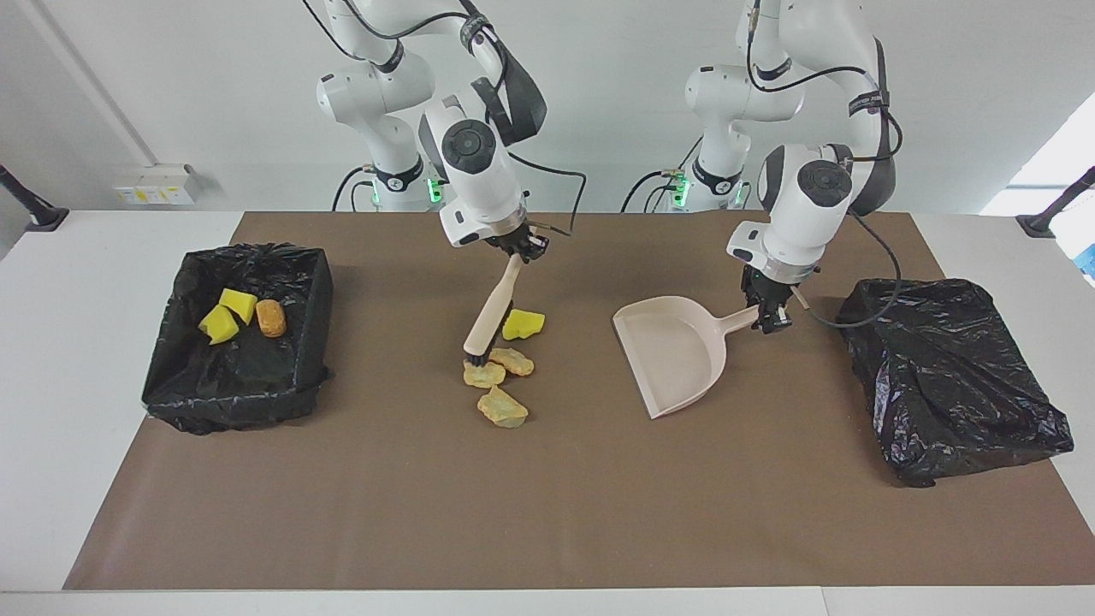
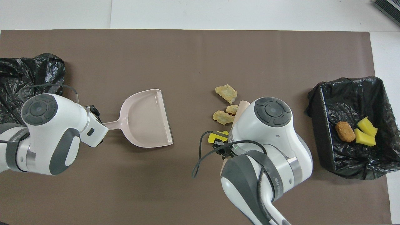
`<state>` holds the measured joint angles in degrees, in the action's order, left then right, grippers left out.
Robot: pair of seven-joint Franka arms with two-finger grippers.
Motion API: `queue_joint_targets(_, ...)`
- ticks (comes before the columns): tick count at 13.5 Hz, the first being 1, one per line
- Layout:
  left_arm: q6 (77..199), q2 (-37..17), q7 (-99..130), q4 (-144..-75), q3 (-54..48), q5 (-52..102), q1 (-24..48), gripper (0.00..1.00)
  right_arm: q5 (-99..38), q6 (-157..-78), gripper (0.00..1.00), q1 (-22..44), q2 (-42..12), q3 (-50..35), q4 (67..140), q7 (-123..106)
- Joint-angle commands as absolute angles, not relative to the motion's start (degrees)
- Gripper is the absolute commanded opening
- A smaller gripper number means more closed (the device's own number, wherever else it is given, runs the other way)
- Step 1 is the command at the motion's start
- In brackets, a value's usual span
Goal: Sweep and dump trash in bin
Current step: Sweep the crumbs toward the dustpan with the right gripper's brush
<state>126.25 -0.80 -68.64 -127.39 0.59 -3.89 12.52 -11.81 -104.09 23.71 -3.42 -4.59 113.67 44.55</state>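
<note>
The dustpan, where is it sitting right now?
In the facing view the dustpan lies on the brown mat, its handle held by the left gripper, between the loose trash and the crumpled black bag.

A white table [image 1: 51, 359] fills the room's foreground, most of its top covered by a brown mat [image 1: 547, 513]. A plain pale wall [image 1: 599, 68] rises where the tabletop ends, carrying a white socket box with yellow labels [image 1: 156, 184]. Two dark angled stands [image 1: 30, 205] [image 1: 1056, 210] sit at the table's ends. Bright daylight [image 1: 1048, 167] washes in at the left arm's end of the table
</note>
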Motion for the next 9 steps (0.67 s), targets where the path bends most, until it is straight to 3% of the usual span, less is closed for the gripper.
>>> queue_joint_targets(1,126.5,-1.5,-65.9,-127.8,0.3,-4.3,13.3,0.00,-4.0,-102.2,0.00,21.3,-2.6,-4.7,114.3,36.2)
queue_joint_targets(5,126.7,-1.0,-59.0,-128.6,-0.1,-4.1,17.1,0.00,1.6,-108.3,0.00,14.0,-2.7,-5.0,117.9,14.7)
queue_joint_targets(9,128.2,-0.7,-58.8,-129.5,-0.1,-3.2,17.0,0.00,4.7,-114.3,0.00,14.3,-8.4,-5.2,116.9,11.9)
